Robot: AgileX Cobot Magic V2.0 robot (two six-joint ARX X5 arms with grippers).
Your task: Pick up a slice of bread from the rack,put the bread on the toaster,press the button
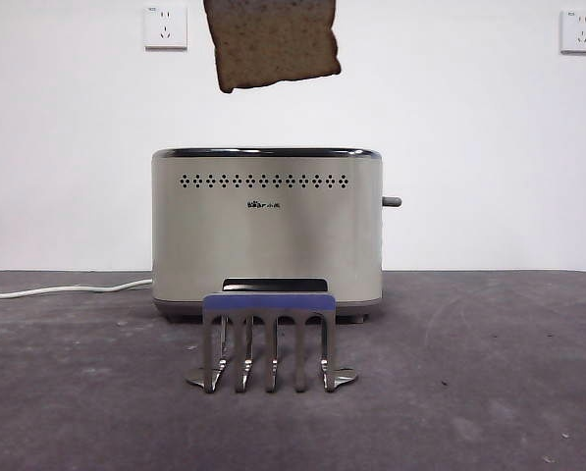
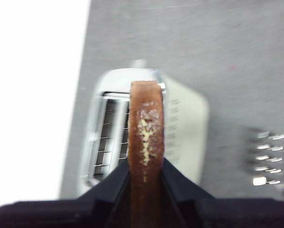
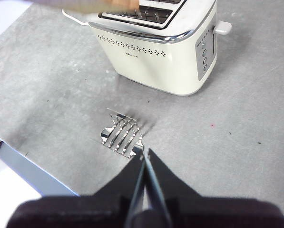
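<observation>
Transfer step, bread carried toward the toaster. The left gripper point(image 2: 145, 178) is clamped on the slice of bread point(image 2: 145, 128), held edge-on between its jaws; beyond the jaw tips lie the open slots of the toaster point(image 2: 132, 133). In the front view the slice hangs above the toaster's chrome rim, clear of it. The rack point(image 1: 270, 339) stands emptied in front. The right gripper point(image 3: 144, 159), jaws closed on nothing, waits above the rack. Next: align the slice with a slot, then lower it.
</observation>
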